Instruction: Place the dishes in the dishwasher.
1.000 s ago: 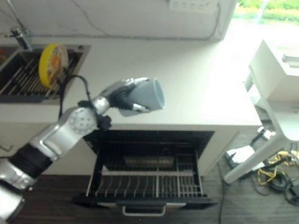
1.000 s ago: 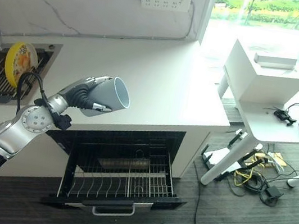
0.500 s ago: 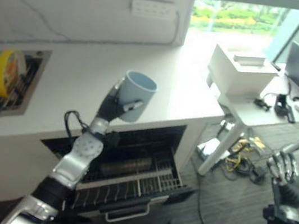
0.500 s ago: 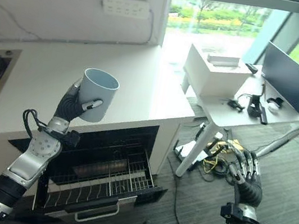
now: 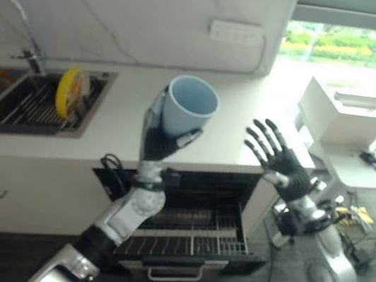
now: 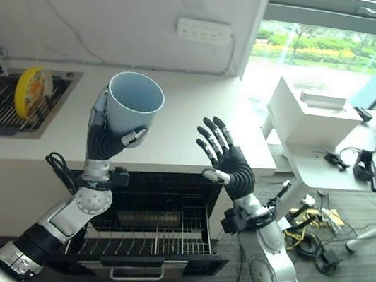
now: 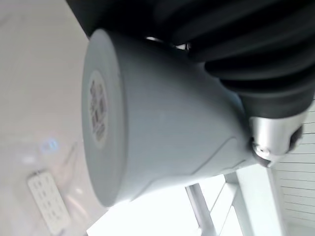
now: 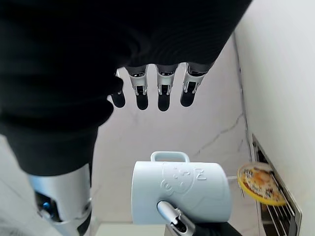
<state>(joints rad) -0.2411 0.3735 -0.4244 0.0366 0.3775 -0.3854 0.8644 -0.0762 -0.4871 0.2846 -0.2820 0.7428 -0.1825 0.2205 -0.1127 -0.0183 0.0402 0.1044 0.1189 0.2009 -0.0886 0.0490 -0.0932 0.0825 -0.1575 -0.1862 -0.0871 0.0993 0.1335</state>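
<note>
Gripping the upright mug (image 6: 133, 104), the left hand (image 6: 105, 142) wraps it.

Left hand (image 5: 158, 138) grips pale blue mug (image 5: 190, 105) upright above counter (image 5: 239, 131); right hand (image 5: 280, 158) spread open beside it, apparently apart; dishwasher rack (image 5: 190, 238) pulled out below.

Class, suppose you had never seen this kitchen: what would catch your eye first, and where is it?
First, the pale blue mug, held upright high over the counter in the left hand. Beside it, apart from it, the right hand is raised with fingers spread. Below, the dishwasher stands open with its rack pulled out, and a yellow plate stands in the sink rack.
</note>
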